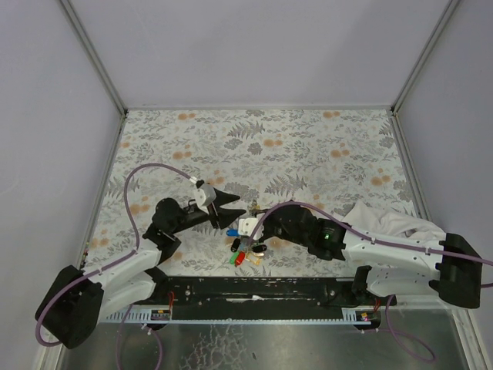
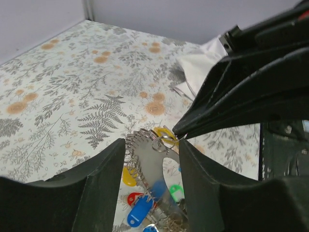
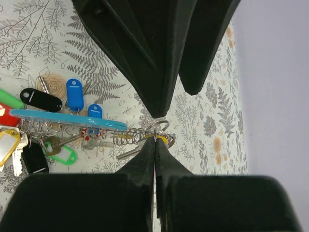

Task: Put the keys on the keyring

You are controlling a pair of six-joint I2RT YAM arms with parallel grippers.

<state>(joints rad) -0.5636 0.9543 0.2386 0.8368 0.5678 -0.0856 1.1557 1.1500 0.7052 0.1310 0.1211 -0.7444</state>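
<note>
Clamps the keyring (image 3: 157, 127) at the very tips of the tightly closed right gripper (image 3: 155, 145). Holds the left gripper (image 2: 152, 145) released, fingers spread, ring just beyond their tips. Leaves the keys (image 3: 75, 94) hanging bunched from the keyring above the table (image 1: 308, 146).

Table (image 1: 308, 139) carried a fern-and-flower print cover. Keys (image 1: 245, 253) with red, green, blue and black tags hung bunched from the keyring above it. Crumpled white cloth (image 1: 389, 220) lay right of the keys, well apart.
</note>
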